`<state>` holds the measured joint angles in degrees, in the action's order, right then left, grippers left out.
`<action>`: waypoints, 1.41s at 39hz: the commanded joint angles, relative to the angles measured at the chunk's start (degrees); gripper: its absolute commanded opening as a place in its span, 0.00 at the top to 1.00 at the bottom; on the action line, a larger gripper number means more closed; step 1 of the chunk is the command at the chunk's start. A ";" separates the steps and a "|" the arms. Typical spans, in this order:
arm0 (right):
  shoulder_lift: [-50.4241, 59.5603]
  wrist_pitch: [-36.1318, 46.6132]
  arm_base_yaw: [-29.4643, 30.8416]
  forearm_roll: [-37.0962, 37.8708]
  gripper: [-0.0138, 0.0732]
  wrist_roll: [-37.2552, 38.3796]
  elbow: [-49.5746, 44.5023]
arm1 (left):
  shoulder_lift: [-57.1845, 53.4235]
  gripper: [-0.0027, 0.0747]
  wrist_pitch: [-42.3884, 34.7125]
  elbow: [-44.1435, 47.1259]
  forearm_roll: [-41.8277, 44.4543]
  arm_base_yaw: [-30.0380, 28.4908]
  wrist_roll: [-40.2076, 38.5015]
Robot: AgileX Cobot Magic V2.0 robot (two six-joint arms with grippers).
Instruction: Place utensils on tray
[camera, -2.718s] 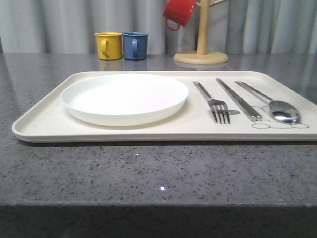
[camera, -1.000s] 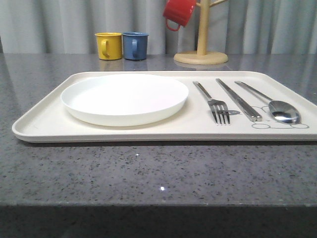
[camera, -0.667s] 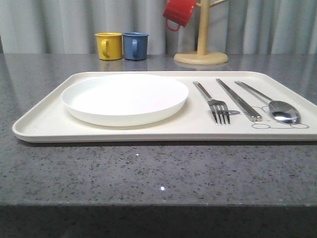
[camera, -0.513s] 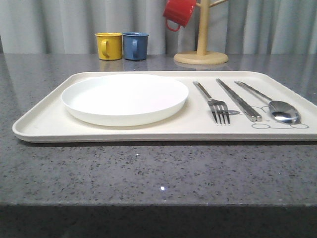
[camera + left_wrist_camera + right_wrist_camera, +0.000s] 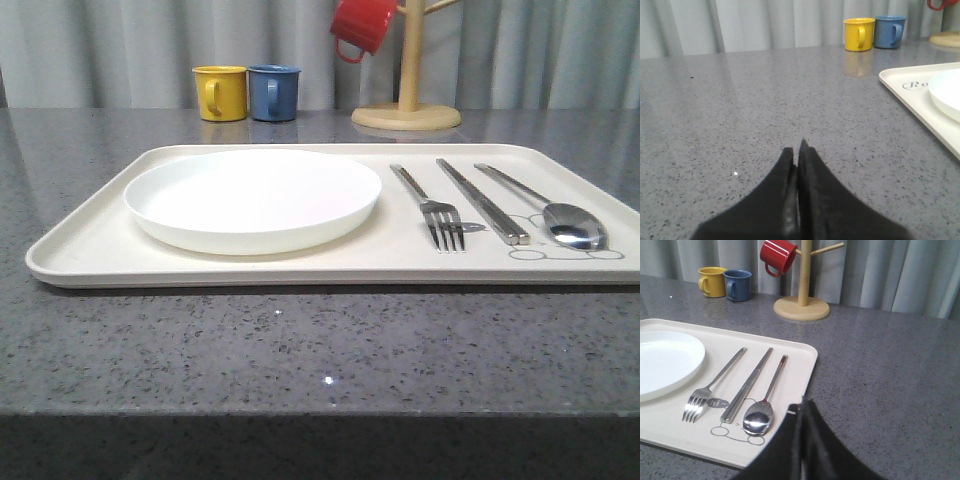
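While nothing is being held, here is how things lie.

Tray: the big cream tray (image 5: 90,250) sits flat on the grey speckled table (image 5: 300,350). Its right end is cut off at the edge of the front view.

Plate: the round white plate (image 5: 252,198) lies on the left part of the tray. In the left wrist view you see just a slice of it, cut off at the picture's edge.

Fork: the fork (image 5: 432,208) lies to the right of the plate, not touching it, with its prongs at the near end.

Chopsticks: the metal chopsticks lie just to the right of the fork, lined up with it.

Spoon: the spoon (image 5: 545,209) is the one furthest right, with its bowl at the near end.

Drawing: a thin grey outline and a small "hi" bubble are printed on the tray under the near ends of the fork, chopsticks and spoon. The metal hides part of it.

Writing: grey letters are on the tray's left end, cut off in the left wrist view, so the word cannot be read whole.

Left gripper: the left gripper (image 5: 797,150) is off to the left of the tray, above bare table. Its two dark fingers are pressed together with nothing between them.

Right gripper: the right gripper (image 5: 802,402) is well above the table, short of the tray and away from the spoon. Its fingers are closed tight and hold nothing. They do not touch the rim.

Mugs: a yellow mug (image 5: 220,92) and a blue mug (image 5: 273,92) stand side by side, far behind the tray.

Red mug: the red mug (image 5: 363,24) hangs on a wooden mug stand (image 5: 407,100). Its top is cut off in the front view.
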<state>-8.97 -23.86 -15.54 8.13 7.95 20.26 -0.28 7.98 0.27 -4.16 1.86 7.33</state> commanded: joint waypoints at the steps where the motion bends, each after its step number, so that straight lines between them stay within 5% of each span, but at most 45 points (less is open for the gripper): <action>1: -0.63 4.75 0.09 0.93 0.97 -0.47 1.47 | -1.24 0.99 -5.60 0.19 -0.04 -0.11 -0.06; 39: -0.43 7.29 0.28 1.83 0.97 -0.79 -0.24 | -1.24 0.99 -5.60 0.19 -0.04 -0.11 -0.06; 47: 4.33 17.66 6.88 -4.18 0.97 -5.86 -10.96 | -1.24 0.99 -5.60 0.19 -0.04 -0.11 -0.06; 55: 10.52 18.62 17.96 -10.93 0.97 -9.25 -20.32 | -1.24 0.99 -5.60 0.19 -0.04 -0.11 -0.06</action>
<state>0.09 -11.17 -1.34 0.00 0.36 0.96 -0.28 7.45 0.27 -4.16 1.86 7.33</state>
